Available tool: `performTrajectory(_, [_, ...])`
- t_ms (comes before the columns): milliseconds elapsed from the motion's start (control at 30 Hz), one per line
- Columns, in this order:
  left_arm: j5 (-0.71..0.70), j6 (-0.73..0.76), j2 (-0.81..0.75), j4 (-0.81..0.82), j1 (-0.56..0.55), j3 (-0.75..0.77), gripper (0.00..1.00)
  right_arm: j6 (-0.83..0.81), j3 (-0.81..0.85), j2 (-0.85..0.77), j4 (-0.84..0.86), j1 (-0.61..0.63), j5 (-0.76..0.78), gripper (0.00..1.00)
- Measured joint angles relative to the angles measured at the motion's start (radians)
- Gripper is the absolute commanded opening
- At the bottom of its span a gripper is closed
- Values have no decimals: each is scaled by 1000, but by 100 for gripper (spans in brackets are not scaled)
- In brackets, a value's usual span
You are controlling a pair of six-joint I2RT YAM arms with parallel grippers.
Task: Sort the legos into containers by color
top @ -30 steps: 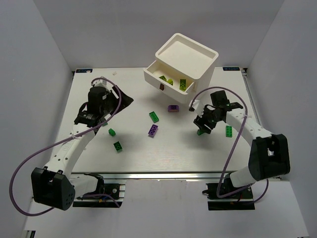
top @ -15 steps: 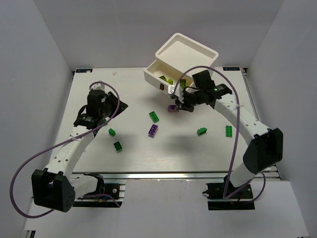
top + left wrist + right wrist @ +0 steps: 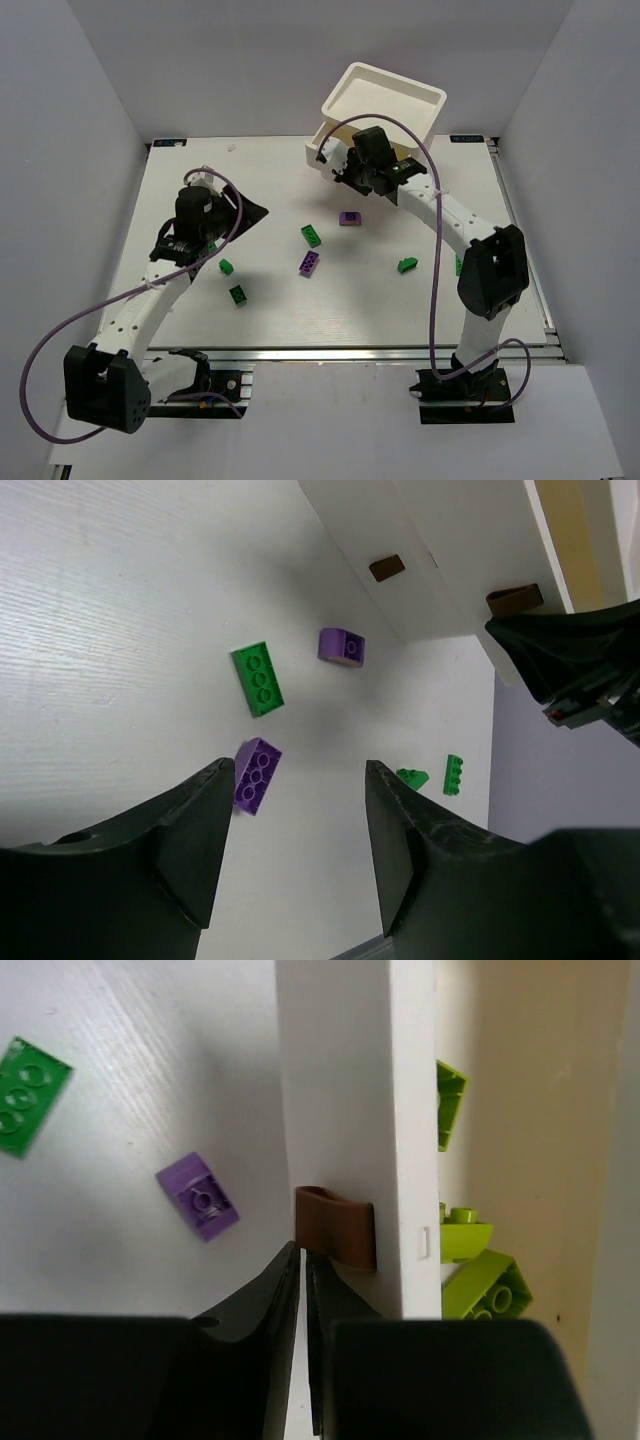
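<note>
Right gripper (image 3: 303,1250): nearly closed, empty, moved up to bin (image 3: 340,1080) brown tab (image 3: 335,1225), mid-frame.
Green lego (image 3: 408,264): left behind on table (image 3: 300,310), unsorted.

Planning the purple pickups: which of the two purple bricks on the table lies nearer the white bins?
The smaller purple brick, just before the bins; the longer purple brick lies clearly farther from them.
</note>
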Motion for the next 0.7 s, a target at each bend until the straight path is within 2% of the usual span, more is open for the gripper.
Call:
performTrajectory(133, [52, -12, 56, 67, 0, 0, 65, 12, 16, 16, 20, 0, 66, 14])
performTrajectory(300, [103, -19, 125, 114, 0, 3, 66, 26, 157, 127, -14, 10, 66, 15])
performTrajectory(400, [118, -20, 140, 127, 0, 10, 66, 33, 236, 194, -7, 11, 84, 15])
performTrajectory(700, [150, -22, 148, 180, 0, 20, 68, 42, 325, 286, 10, 21, 120, 12])
